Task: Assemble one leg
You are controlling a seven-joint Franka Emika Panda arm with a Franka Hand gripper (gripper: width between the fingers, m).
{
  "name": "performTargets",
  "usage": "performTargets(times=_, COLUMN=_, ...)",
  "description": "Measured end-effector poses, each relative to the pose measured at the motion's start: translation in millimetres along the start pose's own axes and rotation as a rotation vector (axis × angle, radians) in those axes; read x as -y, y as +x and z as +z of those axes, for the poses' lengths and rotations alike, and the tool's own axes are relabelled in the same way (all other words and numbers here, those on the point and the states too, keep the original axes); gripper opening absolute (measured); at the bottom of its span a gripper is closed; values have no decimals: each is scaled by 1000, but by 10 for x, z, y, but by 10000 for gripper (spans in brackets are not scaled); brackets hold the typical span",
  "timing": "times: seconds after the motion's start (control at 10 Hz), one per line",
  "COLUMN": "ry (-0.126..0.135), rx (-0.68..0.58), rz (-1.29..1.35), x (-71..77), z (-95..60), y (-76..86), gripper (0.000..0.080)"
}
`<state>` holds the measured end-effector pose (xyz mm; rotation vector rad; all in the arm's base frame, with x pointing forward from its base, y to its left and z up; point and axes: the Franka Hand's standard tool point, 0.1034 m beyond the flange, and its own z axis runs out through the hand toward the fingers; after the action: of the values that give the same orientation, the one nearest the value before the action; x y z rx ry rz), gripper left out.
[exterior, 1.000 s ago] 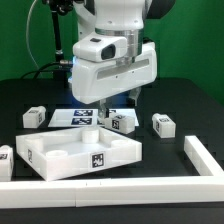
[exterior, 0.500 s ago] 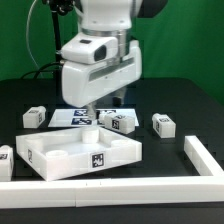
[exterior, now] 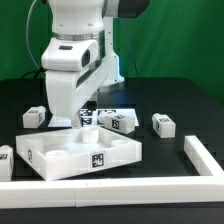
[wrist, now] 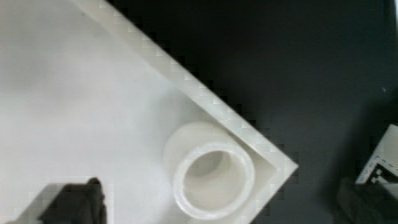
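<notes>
The white square tabletop (exterior: 60,158) lies tray-like at the front left of the black table. My gripper (exterior: 73,118) hangs over its far left part, open and empty. In the wrist view one dark fingertip (wrist: 71,205) shows over the tabletop's flat white face (wrist: 80,110), and a round corner socket (wrist: 221,180) lies between the jaws. Three white legs with tags lie behind the tabletop: one on the exterior view's left (exterior: 35,116), one in the middle (exterior: 122,122), one on the right (exterior: 163,124). A tagged part (wrist: 381,168) shows at the wrist view's edge.
The marker board (exterior: 102,114) lies flat behind the tabletop, partly hidden by the arm. Another white part (exterior: 5,160) sits at the exterior view's left edge. A white L-shaped rail (exterior: 205,158) runs along the right and front of the table.
The arm has moved toward the exterior view's left, from above the marker board and middle leg to above the tabletop's far left part. The parts have not moved.
</notes>
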<state>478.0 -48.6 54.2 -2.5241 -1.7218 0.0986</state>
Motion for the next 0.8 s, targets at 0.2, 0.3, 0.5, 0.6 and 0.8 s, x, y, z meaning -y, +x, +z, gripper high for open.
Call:
performTargets(times=0.2, ry=-6, rx=-2, rz=-50, x=-19, z=10, y=-28, gripper=649)
performTargets(times=0.3, ry=-15, rx=-14, rz=-181, x=-90, z=47, y=-149, gripper=649)
performTargets(times=0.5, ry=5, rx=-28, rz=-321, x=-306, z=104, y=-343, gripper=649)
performTargets(times=0.6, ry=2, rx=-33, rz=-356, x=-369, z=139, y=-400, gripper=649)
performTargets(times=0.8, ry=19, rx=-35, rz=-345, x=-334, z=228, y=-493, gripper=649)
